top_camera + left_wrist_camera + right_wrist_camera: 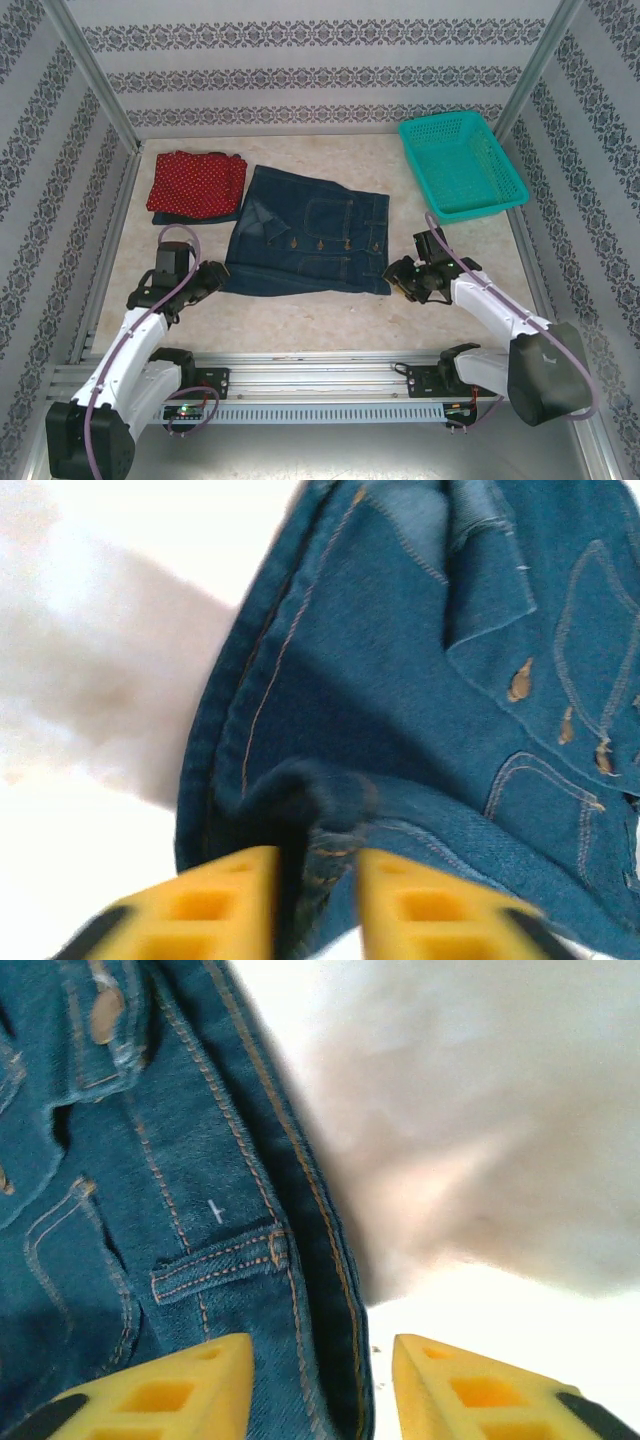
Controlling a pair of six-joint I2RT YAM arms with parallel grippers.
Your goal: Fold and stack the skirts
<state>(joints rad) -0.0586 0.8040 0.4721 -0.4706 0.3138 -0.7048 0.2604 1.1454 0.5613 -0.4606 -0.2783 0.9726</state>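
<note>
**1. Denim skirt (310,240).** Dark blue cloth with orange-tan topstitching. It lies flat at the centre of the table (320,320). A row of copper-coloured buttons (318,243) runs from 9 to 3 o'clock across its middle. Stitched pockets (335,212) sit on the 12 and 6 o'clock sides of that row. Near the 10 o'clock corner a flap is turned over and shows paler cloth. The right wrist view shows a belt loop (215,1263) beside the side seam.

**2. Red skirt (198,180).** Red with small white dots, folded to a rectangle. It sits at 10 o'clock on the table, just beside the denim skirt, and lies on a dark garment (195,215).

**3. Left gripper (318,885).** Positioned at the denim skirt's 8 o'clock corner. The yellow fingers (225,900) stand apart. A raised fold of hem sits in the gap, with a dark slot between the fold and the 9 o'clock finger.

**4. Right gripper (322,1360).** Positioned at the 4 o'clock corner. The fingers stand apart and straddle the skirt's side edge. Bare table shows between that edge and the 3 o'clock finger.

**5. Limits of view.**
- The dark garment is covered except for a strip along its 6 o'clock edge, so its type cannot be determined.
- Both wrist views crop the denim skirt and wash the table out to white.
- In both wrist views the fingers are blurred and cut off by the lower frame edge.
- In the top view the wrist housings cover both sets of jaws.
- A teal mesh basket (470,210) stands at 2 o'clock, well apart from the skirts.
</note>
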